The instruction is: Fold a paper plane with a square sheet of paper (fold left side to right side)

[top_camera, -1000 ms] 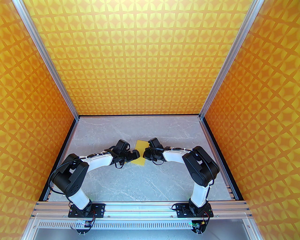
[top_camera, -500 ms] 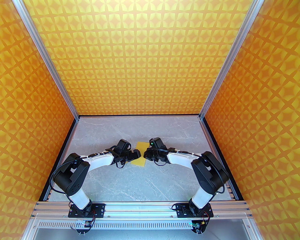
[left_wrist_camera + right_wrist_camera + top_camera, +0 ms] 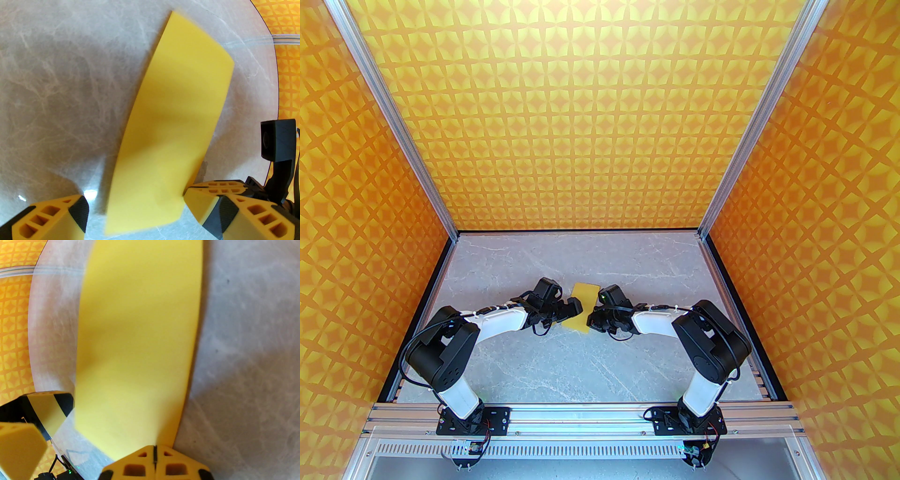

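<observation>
Paper: square sheet of paper (image 3: 582, 305) shows as a narrow, plain yellow rectangle lying flat on the grey marbled counter (image 3: 543, 365), at the centre of the overhead frame.
Left side: left claw (image 3: 573, 309) stands wide, with one finger on either side of the strip's lower end in the left wrist view.
Right side: right claw (image 3: 154, 451) is closed tight, tips together at the strip's bottom edge; whether it pinches the paper, I cannot tell.

The square sheet of paper (image 3: 140, 333) is cut off by the right wrist view's top edge.
</observation>
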### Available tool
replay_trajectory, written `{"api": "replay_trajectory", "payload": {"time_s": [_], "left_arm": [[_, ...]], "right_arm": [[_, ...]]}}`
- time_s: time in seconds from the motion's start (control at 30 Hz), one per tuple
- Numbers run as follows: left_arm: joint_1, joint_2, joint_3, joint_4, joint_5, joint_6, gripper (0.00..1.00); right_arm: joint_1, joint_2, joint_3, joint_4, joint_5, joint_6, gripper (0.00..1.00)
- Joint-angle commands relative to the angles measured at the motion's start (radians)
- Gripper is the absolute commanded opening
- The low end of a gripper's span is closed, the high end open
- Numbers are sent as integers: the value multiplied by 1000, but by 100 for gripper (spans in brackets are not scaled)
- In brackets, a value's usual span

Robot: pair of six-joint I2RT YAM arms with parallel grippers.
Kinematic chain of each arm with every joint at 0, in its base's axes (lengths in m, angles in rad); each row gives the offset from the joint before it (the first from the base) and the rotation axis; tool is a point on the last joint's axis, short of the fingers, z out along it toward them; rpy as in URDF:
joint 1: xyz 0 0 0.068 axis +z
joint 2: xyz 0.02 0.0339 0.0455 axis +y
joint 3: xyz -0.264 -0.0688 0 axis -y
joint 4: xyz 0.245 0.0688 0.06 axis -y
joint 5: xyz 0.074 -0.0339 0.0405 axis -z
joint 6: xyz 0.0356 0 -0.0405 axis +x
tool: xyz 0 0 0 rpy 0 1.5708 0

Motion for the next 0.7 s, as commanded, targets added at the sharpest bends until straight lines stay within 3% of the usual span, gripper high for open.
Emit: {"api": "replay_trajectory", "payload": {"time_s": [0.0,0.3,0.67], "left_arm": [[4,-4,0,22,25,-6,96],[-5,44,7,80,111,-9,93],[-8,-34,-49,92,147,3,92]], "right_arm": [[3,27,-1,-62,54,-28,0],[3,23,-5,-56,44,-28,0],[3,27,-8,-58,51,-26,0]]}}
